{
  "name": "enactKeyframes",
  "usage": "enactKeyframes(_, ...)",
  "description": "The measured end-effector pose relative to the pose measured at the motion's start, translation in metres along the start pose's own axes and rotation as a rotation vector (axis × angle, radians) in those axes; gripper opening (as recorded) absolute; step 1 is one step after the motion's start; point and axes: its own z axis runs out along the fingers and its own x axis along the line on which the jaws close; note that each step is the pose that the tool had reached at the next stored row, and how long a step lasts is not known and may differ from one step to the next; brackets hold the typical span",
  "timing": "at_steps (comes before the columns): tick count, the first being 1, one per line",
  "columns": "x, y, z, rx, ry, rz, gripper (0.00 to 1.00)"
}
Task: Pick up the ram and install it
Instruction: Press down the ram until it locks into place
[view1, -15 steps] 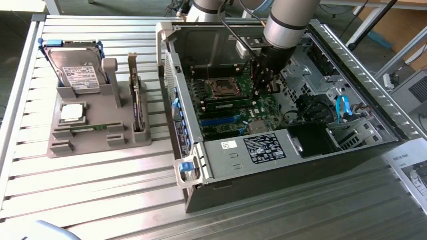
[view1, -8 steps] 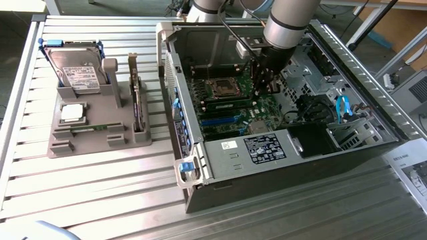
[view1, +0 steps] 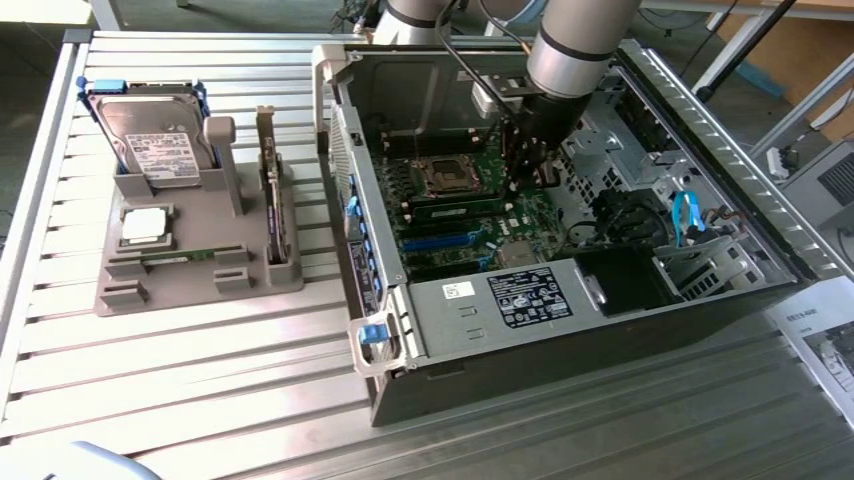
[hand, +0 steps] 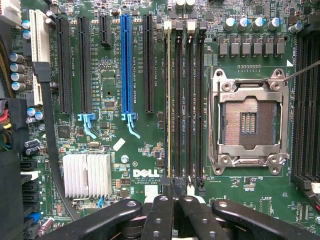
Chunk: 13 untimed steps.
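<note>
Exterior high, wrist close: both on motherboard (view1: 534, 215) (hand: 150, 150)

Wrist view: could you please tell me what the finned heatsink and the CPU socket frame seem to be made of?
The heatsink looks like bare aluminium, matte pale silver, given its thin parallel fins. The CPU socket frame looks like plated steel, shiny, with bright glints along its edges; the exact metals are uncertain.

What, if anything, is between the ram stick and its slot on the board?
Nothing visible. The ram already seems to sit edge-on in the memory slot farthest from the processor socket, with the shut gripper right at one end of it.
</note>
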Motion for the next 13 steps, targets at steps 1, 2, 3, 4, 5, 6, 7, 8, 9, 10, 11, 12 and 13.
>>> enactKeyframes(1, 0.0, 0.0, 0.0002, 0.0001, -0.0001, 0.0, 0.1)
enactKeyframes(2, -0.0001, 0.0, 0.0005, 0.0001, -0.0003, 0.0, 0.1)
enactKeyframes(3, 0.0, 0.0, 0.0005, 0.0, 0.0, 0.0, 0.1)
enactKeyframes(4, 0.0, 0.0, 0.0006, 0.0, 0.0001, 0.0, 0.1)
enactKeyframes(5, 0.0, 0.0, 0.0006, 0.0, 0.0001, 0.0, 0.1)
enactKeyframes(6, 0.0, 0.0, 0.0006, 0.0, 0.0001, 0.0, 0.1)
enactKeyframes(7, 0.0, 0.0, 0.0006, 0.0, 0.0, 0.0, 0.1)
enactKeyframes(8, 0.0, 0.0, 0.0007, 0.0, 0.0, 0.0, 0.1)
enactKeyframes(9, -0.0001, 0.0, 0.001, 0.0001, -0.0003, 0.0, 0.1)
enactKeyframes(10, -0.0001, 0.0, 0.0013, 0.0001, -0.0004, 0.0, 0.1)
enactKeyframes(11, -0.0001, 0.0, 0.0015, 0.0, -0.0001, 0.0, 0.1)
enactKeyframes(12, -0.0001, 0.0, 0.0017, 0.0, 0.0001, 0.0, 0.1)
enactKeyframes(13, -0.0001, 0.0, 0.0017, 0.0, 0.0002, 0.0, 0.1)
